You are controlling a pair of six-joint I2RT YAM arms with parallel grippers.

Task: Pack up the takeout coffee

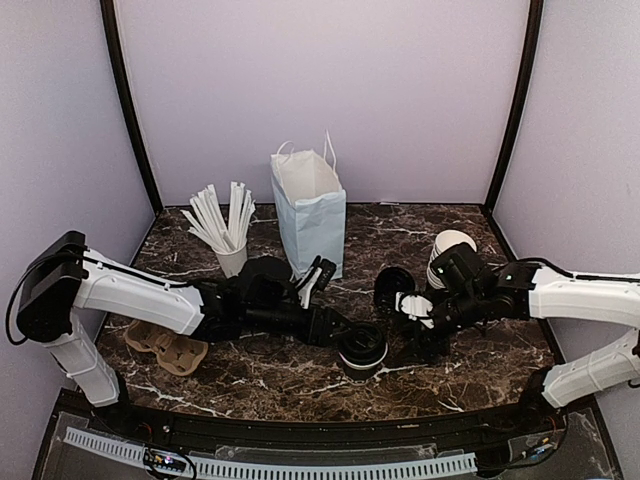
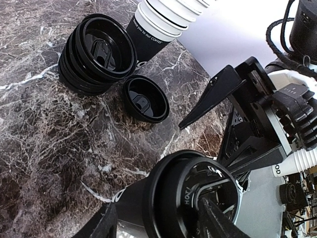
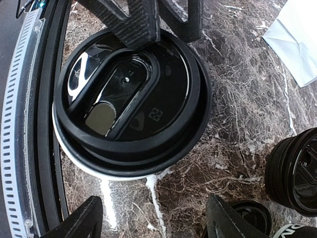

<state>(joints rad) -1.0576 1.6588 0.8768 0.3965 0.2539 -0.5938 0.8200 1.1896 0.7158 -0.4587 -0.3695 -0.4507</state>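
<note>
The takeout coffee [image 1: 362,350] stands upright on the marble table near the front middle, a dark cup under a black lid [image 3: 131,99]. A sliver of white rim shows under the lid's near-left edge. My left gripper [image 2: 158,223] reaches it from the left with its jaws apart. One finger lies beside the cup's dark wall, the other finger [image 2: 218,218] lies across the lid top. My right gripper [image 3: 153,223] hovers just right of the cup [image 2: 183,198], open, with only bare table between its fingers.
A white paper bag [image 1: 312,215] stands open behind the cup. A stack of black lids [image 1: 393,287], one loose lid [image 2: 145,99] and a stack of lidless cups [image 1: 448,250] sit at the right. Stirrers in a cup [image 1: 228,225] and brown carriers [image 1: 165,348] are at the left.
</note>
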